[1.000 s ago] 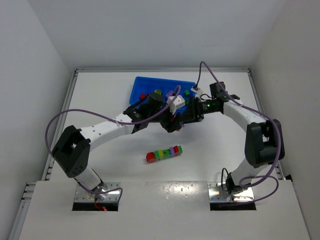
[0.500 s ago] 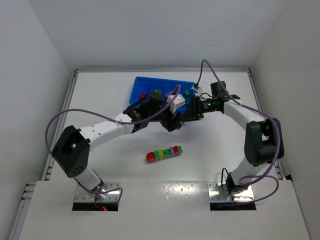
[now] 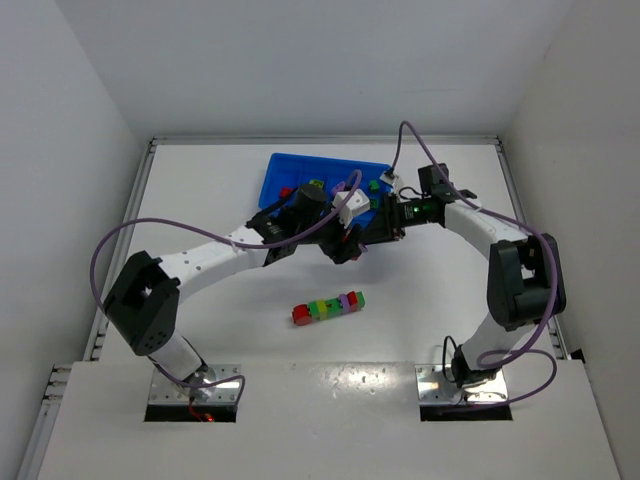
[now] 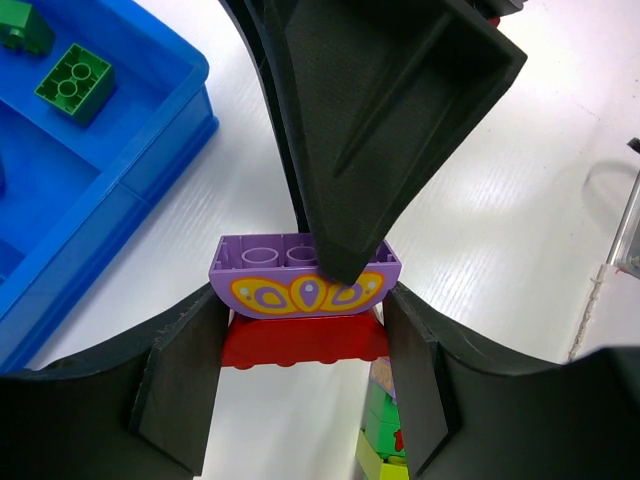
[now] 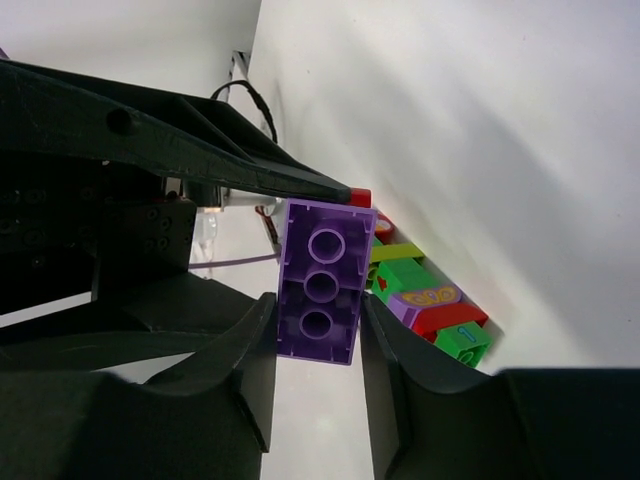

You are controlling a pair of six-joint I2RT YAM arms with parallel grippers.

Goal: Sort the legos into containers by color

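Seen from above, two robot arms are meeting in mid-air over a white table point(image 3: 200, 180), just in front of a blue tray point(image 3: 300, 165) with divided compartments. Between them they are holding a pair of joined bricks.

The left gripper point(image 4: 300, 385) is pinching a red brick point(image 4: 300, 345) from both sides. A purple brick point(image 4: 305, 280) with a yellow butterfly print is sitting stacked on top of it. The right gripper point(image 5: 320, 320) is clamping that purple brick between its two fingers, which are touching its long sides. The arms appear to be working to pull the two bricks apart, so that each colour can go into its own compartment.

The sorting looks to be at an early to middle stage. A few loose bricks are already lying in the tray, among them a green brick point(image 4: 68, 78) close to a divider wall. Exactly how many are there is too small to tell.

Work is plainly remaining. A strip of bricks point(image 3: 328, 307) in red, green, yellow and purple is lying joined together on the table, well apart from the tray, untouched. The held pair is not yet separated or dropped.
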